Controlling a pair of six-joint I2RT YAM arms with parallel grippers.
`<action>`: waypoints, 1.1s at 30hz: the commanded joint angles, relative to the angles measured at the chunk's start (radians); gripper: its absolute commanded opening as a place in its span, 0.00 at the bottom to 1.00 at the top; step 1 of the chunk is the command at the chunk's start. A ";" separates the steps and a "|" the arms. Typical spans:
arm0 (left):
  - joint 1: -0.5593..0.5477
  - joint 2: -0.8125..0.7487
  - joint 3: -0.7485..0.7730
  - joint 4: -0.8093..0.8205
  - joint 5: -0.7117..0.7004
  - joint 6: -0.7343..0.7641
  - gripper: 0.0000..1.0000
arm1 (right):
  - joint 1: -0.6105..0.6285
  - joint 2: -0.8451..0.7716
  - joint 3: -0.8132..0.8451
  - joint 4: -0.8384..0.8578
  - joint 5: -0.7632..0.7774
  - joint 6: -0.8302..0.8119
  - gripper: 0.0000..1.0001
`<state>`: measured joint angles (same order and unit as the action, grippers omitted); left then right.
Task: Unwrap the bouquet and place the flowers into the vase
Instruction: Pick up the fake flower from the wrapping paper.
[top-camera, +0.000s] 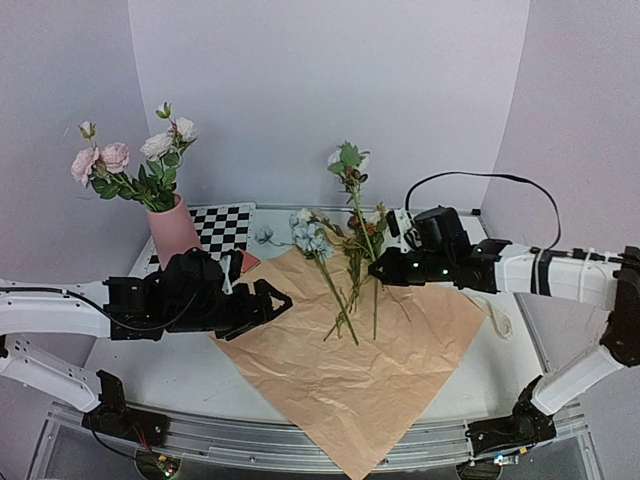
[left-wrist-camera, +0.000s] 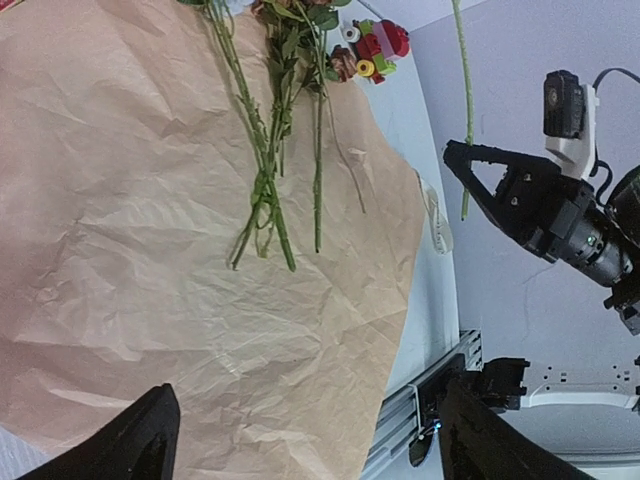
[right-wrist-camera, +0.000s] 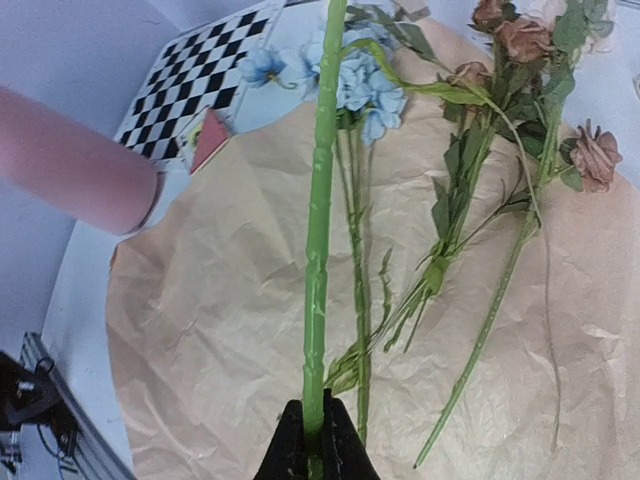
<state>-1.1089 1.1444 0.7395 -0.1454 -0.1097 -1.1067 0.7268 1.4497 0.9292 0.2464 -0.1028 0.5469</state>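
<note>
The bouquet's kraft paper (top-camera: 365, 365) lies spread flat on the table, with several loose flowers (top-camera: 335, 275) on its far part. At the back left stands the pink vase (top-camera: 176, 230), holding pink and white blooms (top-camera: 130, 160). My right gripper (top-camera: 373, 268) is shut on the lower end of one green stem (right-wrist-camera: 318, 250), which stands upright above the paper with its white bloom (top-camera: 348, 158) on top. My left gripper (top-camera: 262, 303) hovers open and empty over the paper's left edge (left-wrist-camera: 150, 280). The left wrist view shows its fingers (left-wrist-camera: 130, 445) spread wide above the paper.
A black-and-white checkerboard (top-camera: 222, 228) lies behind the paper beside the vase. A small colourful toy-brick block (left-wrist-camera: 372, 48) sits by the flower heads. A white strip (top-camera: 497, 318) lies on the table right of the paper. A metal rail (top-camera: 300, 445) runs along the near edge.
</note>
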 joint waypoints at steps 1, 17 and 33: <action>-0.035 0.050 0.119 0.066 -0.043 0.062 0.96 | 0.002 -0.174 -0.100 0.149 -0.160 -0.075 0.00; -0.037 0.115 0.326 0.316 -0.057 0.185 0.86 | 0.037 -0.555 -0.312 0.184 -0.469 -0.106 0.00; -0.037 0.202 0.507 0.321 -0.063 0.242 0.83 | 0.093 -0.614 -0.369 0.227 -0.549 -0.053 0.00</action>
<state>-1.1446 1.3458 1.1867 0.1320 -0.1515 -0.8932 0.8065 0.8605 0.5596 0.3894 -0.5969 0.4866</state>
